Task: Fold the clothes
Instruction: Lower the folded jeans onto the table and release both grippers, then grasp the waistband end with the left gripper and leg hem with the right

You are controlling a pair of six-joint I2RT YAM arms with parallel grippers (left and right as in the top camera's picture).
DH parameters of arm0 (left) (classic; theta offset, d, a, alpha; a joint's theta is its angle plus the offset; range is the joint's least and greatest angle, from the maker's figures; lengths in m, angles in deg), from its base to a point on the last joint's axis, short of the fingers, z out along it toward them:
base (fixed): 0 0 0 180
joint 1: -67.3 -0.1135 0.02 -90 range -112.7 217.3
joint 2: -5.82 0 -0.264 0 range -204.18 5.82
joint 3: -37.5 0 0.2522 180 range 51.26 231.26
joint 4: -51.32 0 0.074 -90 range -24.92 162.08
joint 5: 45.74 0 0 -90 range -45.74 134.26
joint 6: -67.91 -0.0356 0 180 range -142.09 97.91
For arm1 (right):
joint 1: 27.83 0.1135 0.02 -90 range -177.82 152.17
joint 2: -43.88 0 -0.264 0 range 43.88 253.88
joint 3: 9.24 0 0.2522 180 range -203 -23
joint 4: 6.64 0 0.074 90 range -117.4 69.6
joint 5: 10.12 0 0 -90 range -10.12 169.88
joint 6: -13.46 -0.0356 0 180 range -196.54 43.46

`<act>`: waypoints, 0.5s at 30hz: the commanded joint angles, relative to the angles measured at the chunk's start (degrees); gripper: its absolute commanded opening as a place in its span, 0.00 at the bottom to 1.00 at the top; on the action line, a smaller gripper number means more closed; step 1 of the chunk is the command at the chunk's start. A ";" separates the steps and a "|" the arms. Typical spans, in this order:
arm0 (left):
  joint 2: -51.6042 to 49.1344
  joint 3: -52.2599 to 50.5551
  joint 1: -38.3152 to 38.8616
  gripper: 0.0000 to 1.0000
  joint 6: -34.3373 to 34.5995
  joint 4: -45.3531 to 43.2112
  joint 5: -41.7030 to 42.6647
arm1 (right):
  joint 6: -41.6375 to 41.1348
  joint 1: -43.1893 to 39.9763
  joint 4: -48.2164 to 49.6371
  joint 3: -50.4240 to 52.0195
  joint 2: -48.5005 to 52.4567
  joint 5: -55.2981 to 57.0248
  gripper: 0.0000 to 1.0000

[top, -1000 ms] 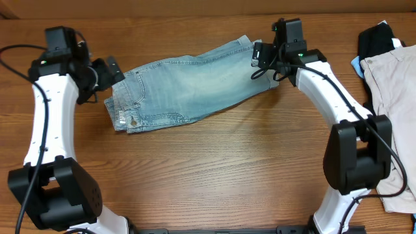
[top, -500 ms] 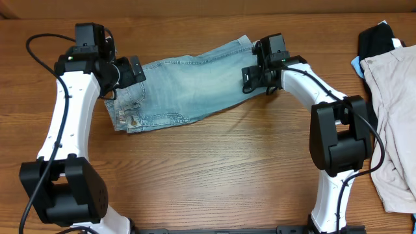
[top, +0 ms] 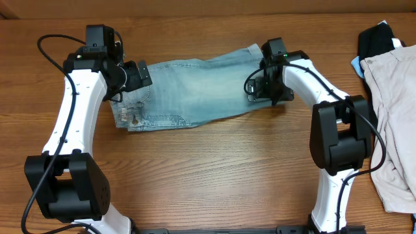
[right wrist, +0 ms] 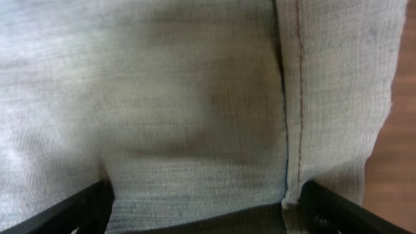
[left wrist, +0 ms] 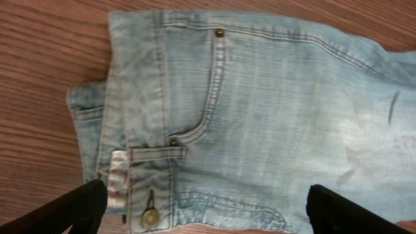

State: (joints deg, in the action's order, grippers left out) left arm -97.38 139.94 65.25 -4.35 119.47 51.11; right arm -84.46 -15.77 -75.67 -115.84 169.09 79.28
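Gaping right gripper (right wrist: pixel 209 216) over jeans (top: pixel 188 88)

Jeans (top: pixel 188 88): faded matt denim cloth; metal rivet (left wrist: pixel 220 32), metal button (left wrist: pixel 150 216). Table (top: pixel 214 172): smooth wood-grain surface, slight sheen.

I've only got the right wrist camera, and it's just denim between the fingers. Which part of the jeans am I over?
Observer: The right gripper is over the end of the jeans farthest from the waistband.
Operator: Where's the other arm?
Observer: The left gripper is open over the waistband end, near the button.
Operator: Anything else nearby?
Observer: Beige trousers and a black garment lie at the right edge of the table, apart from the jeans.
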 commanded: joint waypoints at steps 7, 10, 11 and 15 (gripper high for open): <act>-0.66 -0.57 0.55 1.00 -1.51 2.56 -2.82 | -9.29 -3.50 -15.10 3.15 4.66 -0.02 0.95; -0.66 -0.57 0.59 1.00 -1.55 2.82 -4.22 | -11.06 -3.34 -19.17 3.15 4.55 -0.17 0.95; -0.66 -0.57 0.59 1.00 -1.62 2.84 -4.68 | -12.07 -3.21 -20.37 3.17 4.44 -0.17 0.95; -0.66 -0.57 0.59 1.00 -2.95 2.78 -5.09 | -13.20 -2.51 -23.10 3.21 3.30 -0.98 0.95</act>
State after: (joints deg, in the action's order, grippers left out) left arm -97.38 139.90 65.36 -5.25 122.34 47.84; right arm -95.08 -18.92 -97.72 -114.75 170.12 77.11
